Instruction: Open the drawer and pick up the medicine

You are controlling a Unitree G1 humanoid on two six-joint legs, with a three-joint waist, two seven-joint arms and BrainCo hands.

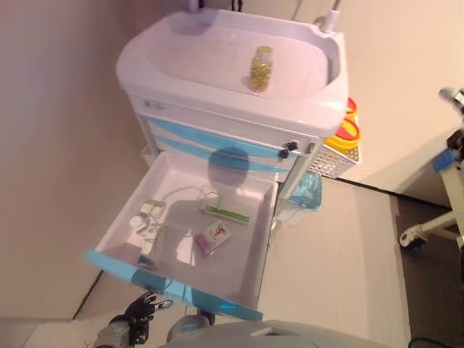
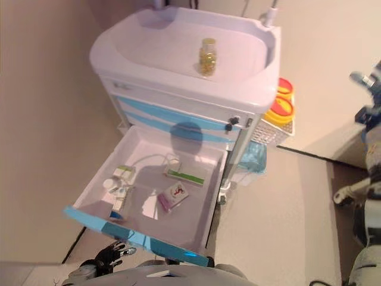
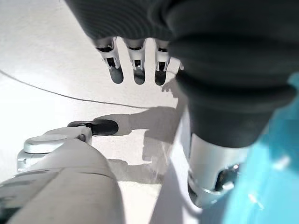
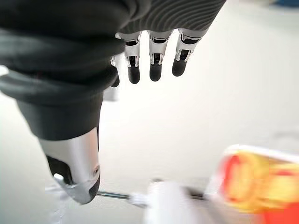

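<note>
Already open: the drawer [image 1: 250, 250] stands pulled well out of the white cart [image 1: 217, 109], its blue front edge nearest the robot.
Medicine: a small pink-and-white box [image 1: 213, 237] lies flat near the middle of the drawer floor; a long green-and-white box [image 1: 226, 213] lies just behind it, and smaller packs and a round white piece [image 1: 145, 217] cluster toward the drawer's left side.
Left robot hand [image 1: 145, 308]: low, just outside the drawer's blue front; its wrist view shows the fingers straight and relaxed, holding nothing.
Right robot hand [image 4: 154, 60]: seen in its wrist view and at the right edge of the eye views, fingers straight, empty, above bare floor near a red-and-yellow container [image 1: 346, 130].
Cart top: a bottle of yellow capsules [image 1: 261, 69] stands upright there, well apart from the drawer.
Risk, wrong pick: several packs lie close together, so a loose reach could close on a neighbour.
Risk, drawer: a robot hand coming up from below could knock the front edge and push the drawer shut.
Risk, flat box: lying flat, the pink box may slide away rather than lift.
</note>
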